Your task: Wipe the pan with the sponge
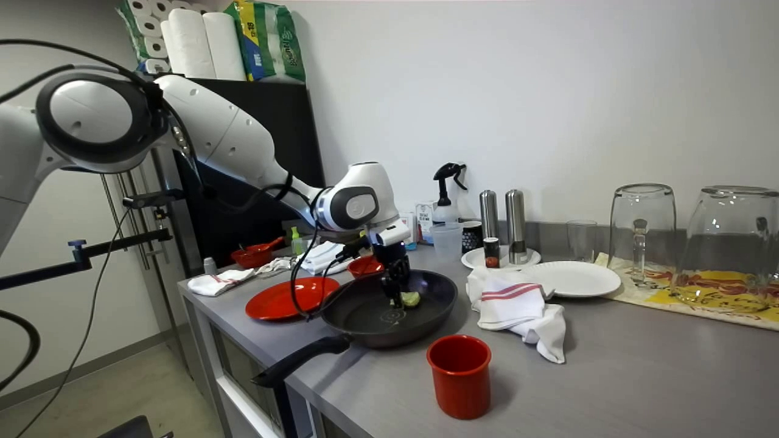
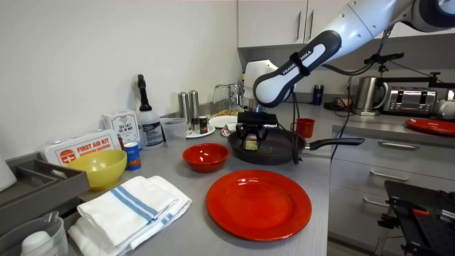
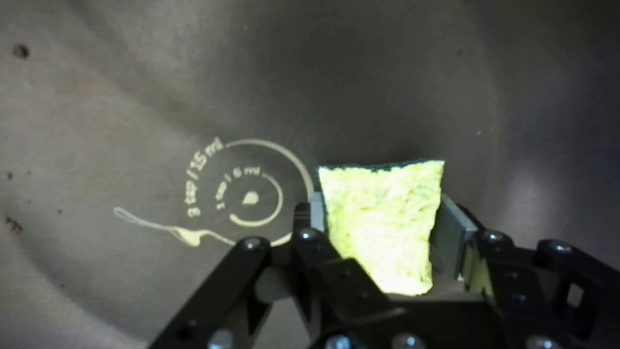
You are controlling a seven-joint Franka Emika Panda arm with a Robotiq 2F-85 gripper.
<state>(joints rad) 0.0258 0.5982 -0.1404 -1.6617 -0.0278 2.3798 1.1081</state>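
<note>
One sponge [image 3: 381, 225] sits gripped in the claw [image 2: 251, 141] over the pan [image 1: 370, 305]; likely light and soft, best held by opposite sides.

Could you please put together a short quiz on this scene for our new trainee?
1. Multiple choice: What does the black gripper hold?
A) a cylindrical red cup
B) a small yellow-green rectangular sponge
C) a round white plate

2. True or false: The long black handle of the round black frying pan reaches past the edge of the flat grey countertop.

3. Short answer: What colour are the stripes on the crumpled white fabric cloth beside the pan?

Key: 1. B; 2. True; 3. Red.
</note>
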